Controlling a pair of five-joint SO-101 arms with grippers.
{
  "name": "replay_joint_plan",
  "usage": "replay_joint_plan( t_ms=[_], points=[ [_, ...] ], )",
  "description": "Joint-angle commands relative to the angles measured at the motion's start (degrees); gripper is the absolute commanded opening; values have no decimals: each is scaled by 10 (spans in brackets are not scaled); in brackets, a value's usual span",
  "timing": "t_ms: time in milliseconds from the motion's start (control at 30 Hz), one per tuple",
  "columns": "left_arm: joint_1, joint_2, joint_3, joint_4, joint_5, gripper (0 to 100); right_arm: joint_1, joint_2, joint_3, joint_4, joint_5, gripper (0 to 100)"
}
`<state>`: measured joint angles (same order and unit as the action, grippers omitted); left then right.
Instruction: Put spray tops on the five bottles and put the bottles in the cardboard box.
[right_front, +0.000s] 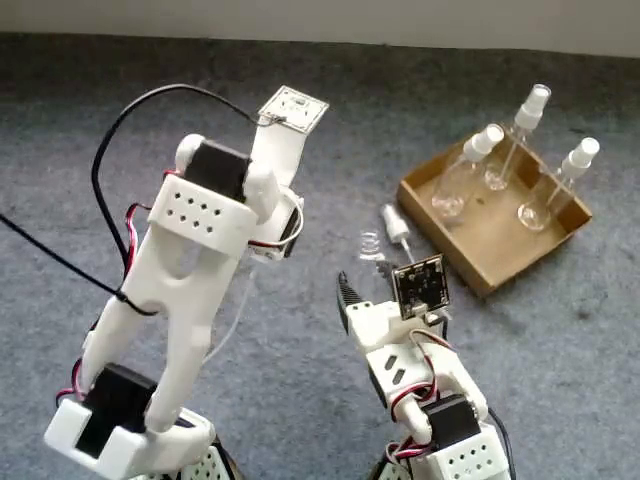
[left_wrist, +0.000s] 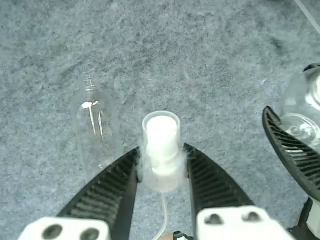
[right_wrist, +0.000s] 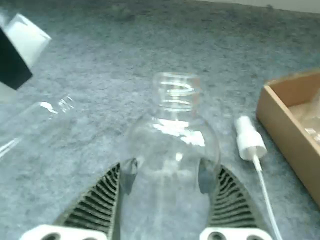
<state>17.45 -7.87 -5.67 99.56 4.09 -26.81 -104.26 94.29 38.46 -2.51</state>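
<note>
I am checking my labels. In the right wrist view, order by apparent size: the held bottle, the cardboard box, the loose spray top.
1. Held bottle, largest, but it is nearest the camera.
2. Cardboard box, cut off at the edge.
3. Loose spray top, smallest.

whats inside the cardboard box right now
Inside the cardboard box stand three clear bottles, each with a white spray top already on. The rest of its floor looks bare; the bit hidden by its near wall cannot be checked.
</note>
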Motion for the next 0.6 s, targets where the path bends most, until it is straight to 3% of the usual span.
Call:
replay_joint_plan(
  t_ms=[0, 400, 567],
  points=[
    [6, -105, 26, 5, -4, 4, -38, -6, -5, -75, 1, 102],
    [7, -313, 45, 4, -4, 4, -74, -7, 42, -95, 1, 101],
    [8, -382, 45, -52, -2, 4, -77, -13, 11, -95, -3, 101]
  ],
)
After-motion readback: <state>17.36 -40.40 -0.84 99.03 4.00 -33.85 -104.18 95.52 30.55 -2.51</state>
